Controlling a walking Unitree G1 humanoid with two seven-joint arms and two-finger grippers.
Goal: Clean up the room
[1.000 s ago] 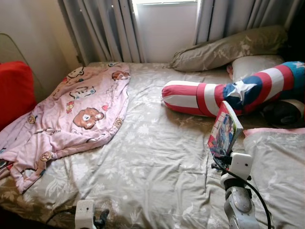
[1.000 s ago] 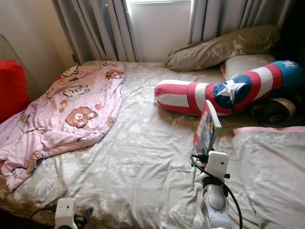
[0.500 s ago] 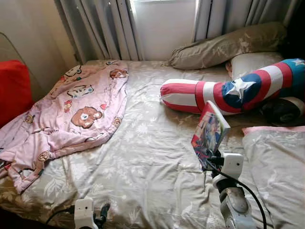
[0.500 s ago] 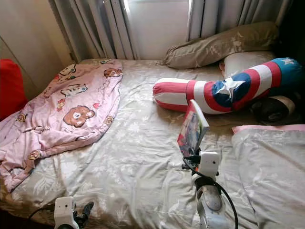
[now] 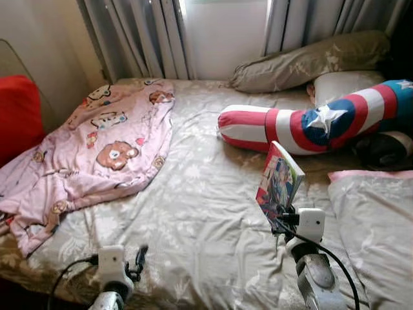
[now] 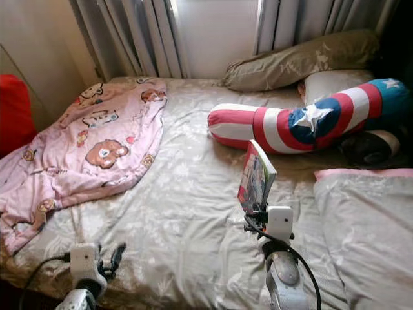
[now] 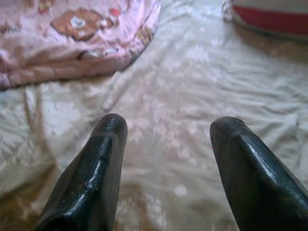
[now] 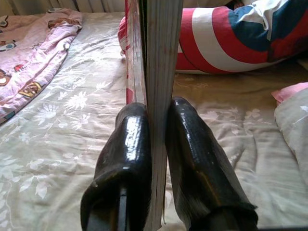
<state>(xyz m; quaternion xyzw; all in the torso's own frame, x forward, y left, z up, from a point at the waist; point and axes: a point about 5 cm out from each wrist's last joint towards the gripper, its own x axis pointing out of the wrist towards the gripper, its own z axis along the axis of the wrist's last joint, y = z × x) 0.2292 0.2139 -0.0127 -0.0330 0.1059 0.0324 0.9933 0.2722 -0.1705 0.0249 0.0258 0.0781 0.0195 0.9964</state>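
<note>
Book point(image 5: 279, 183) has swung leftward off the bedside, clamped between right gripper point(image 8: 156, 144) fingers, held above the bedsheet point(image 5: 193, 213). Left gripper point(image 7: 166, 132) rose, fingers spread wide, empty. Likely carrying the book away.

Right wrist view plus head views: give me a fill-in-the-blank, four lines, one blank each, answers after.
1. The right hand is shut on a ____, held above the bed sheet.
2. The left hand hangs over the sheet with its fingers ____.
3. The blanket with cartoon bears on the robot's left is ____ in colour.
4. The long bolster with a white star lies near the ____ side of the bed.

Missing words: book; open; pink; right
</note>
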